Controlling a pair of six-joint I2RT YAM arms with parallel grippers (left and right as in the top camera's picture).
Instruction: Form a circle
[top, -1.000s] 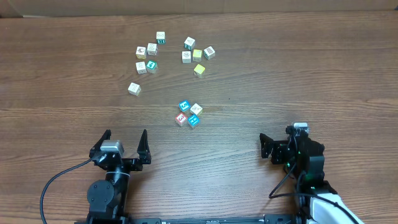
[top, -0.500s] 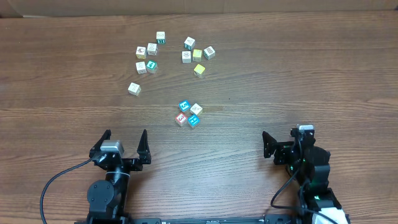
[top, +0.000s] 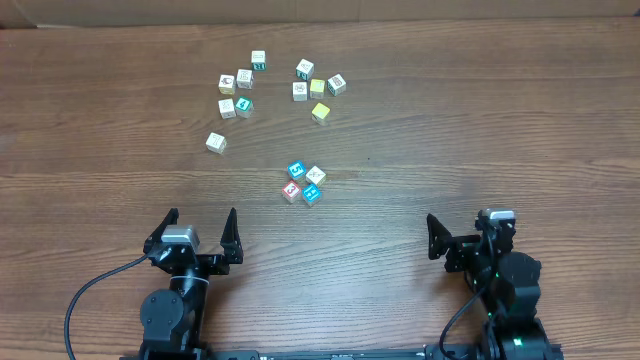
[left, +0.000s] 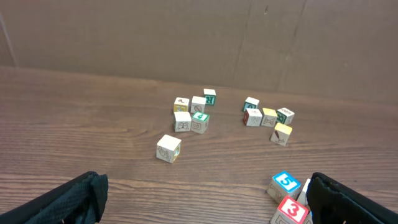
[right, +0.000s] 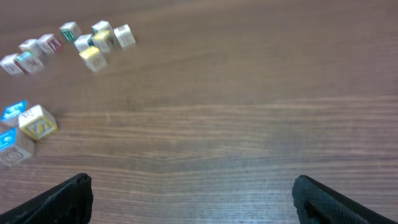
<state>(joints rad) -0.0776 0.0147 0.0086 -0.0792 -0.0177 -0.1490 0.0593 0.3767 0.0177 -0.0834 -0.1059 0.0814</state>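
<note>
The circle is a tight ring of small printed cubes at mid-table: a blue cube, a cream cube, a red cube and a second blue cube. My left gripper stands open near the front edge, left of and nearer than the ring, holding nothing. In the left wrist view the gripper is wide open, with the blue cube and red cube beside its right finger. My right gripper is open and empty at the front right. Its wrist view shows the gripper over bare wood, with the cream cube far left.
Loose cubes lie further back: a left cluster with a teal-green cube, a right cluster with two yellow cubes, and a lone cream cube. A cardboard wall closes the far side.
My right arm has drawn back and to the right, away from the ring, staying open. The left arm and all cubes have not moved.
</note>
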